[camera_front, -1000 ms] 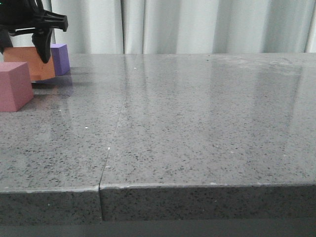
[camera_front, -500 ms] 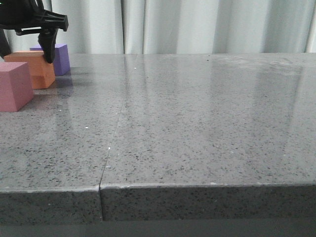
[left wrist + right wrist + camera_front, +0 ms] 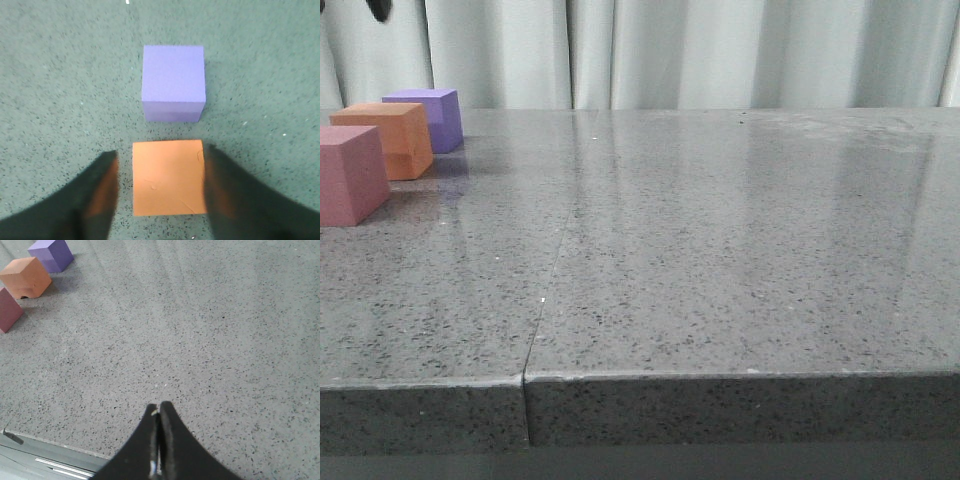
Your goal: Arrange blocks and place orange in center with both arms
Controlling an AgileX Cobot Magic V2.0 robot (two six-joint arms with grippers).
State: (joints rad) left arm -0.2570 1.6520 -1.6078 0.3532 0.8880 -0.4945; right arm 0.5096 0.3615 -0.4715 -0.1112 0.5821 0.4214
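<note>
Three blocks stand in a row at the table's far left: the pink cube (image 3: 350,175) nearest, the orange cube (image 3: 385,138) in the middle, the purple cube (image 3: 428,118) farthest. My left gripper (image 3: 161,151) hangs open above the orange cube (image 3: 169,177), one finger on each side with a gap to it, and the purple cube (image 3: 173,82) lies just beyond. Only a black tip (image 3: 380,8) of it shows in the front view. My right gripper (image 3: 159,406) is shut and empty over bare table near the front edge, far from the blocks (image 3: 25,277).
The grey speckled tabletop (image 3: 720,220) has a seam (image 3: 545,290) running from front to back left of the middle. Its front edge (image 3: 720,378) is close to the camera. A pale curtain (image 3: 720,50) hangs behind the table.
The left gripper set the orange cube down between the pink and purple cubes, opened, and rose almost out of the front view. The right gripper shows in no earlier frame.
</note>
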